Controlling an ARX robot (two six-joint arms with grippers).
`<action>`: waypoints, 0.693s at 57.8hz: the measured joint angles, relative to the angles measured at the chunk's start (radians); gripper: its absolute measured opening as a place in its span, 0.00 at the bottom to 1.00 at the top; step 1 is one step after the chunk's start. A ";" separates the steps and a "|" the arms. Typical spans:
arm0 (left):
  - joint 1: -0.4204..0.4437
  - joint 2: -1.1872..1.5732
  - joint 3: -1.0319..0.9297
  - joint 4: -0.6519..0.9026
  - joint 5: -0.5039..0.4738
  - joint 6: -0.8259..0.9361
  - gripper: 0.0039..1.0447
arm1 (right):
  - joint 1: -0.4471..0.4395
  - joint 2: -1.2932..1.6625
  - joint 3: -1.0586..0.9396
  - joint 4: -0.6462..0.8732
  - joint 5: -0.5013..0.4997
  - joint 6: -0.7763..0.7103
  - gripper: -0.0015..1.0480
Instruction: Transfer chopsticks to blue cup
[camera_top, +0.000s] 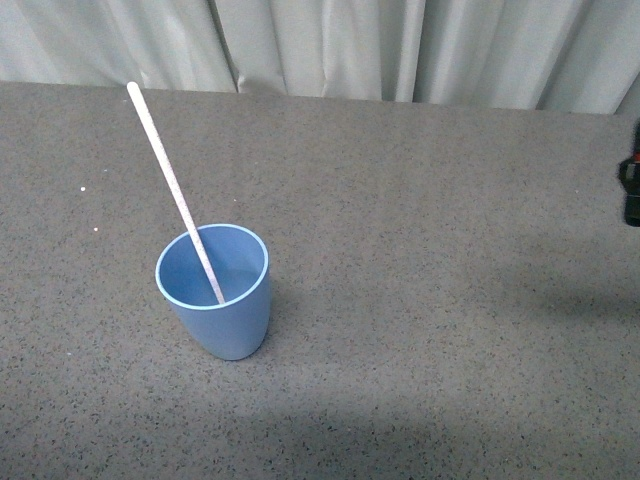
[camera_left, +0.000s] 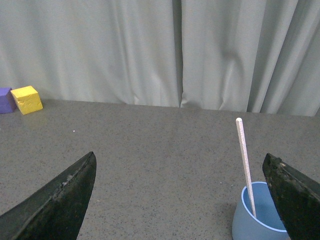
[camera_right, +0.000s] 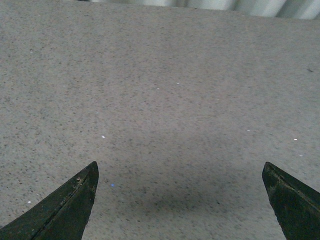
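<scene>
end effectors (camera_left: 179, 154) (camera_right: 180, 163) spread wide, holding nothing

A grey speckled table (camera_top: 450, 200) is backed by a pale pleated curtain (camera_top: 320, 45). A yellow cube (camera_left: 26, 99) is seen just beside a purple cube (camera_left: 5, 100), near the curtain.

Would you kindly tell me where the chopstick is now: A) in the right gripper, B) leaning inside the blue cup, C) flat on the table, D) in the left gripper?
B: the chopstick stands tilted with its lower end inside the blue cup.
</scene>
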 joint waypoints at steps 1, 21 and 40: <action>0.000 0.000 0.000 0.000 0.000 0.000 0.94 | -0.009 -0.023 -0.010 -0.007 0.005 -0.010 0.91; 0.000 0.002 0.000 0.000 0.000 0.000 0.94 | -0.092 -0.244 -0.340 0.623 -0.187 -0.032 0.59; 0.000 0.000 0.000 0.000 0.000 0.000 0.94 | -0.094 -0.472 -0.441 0.526 -0.190 -0.025 0.04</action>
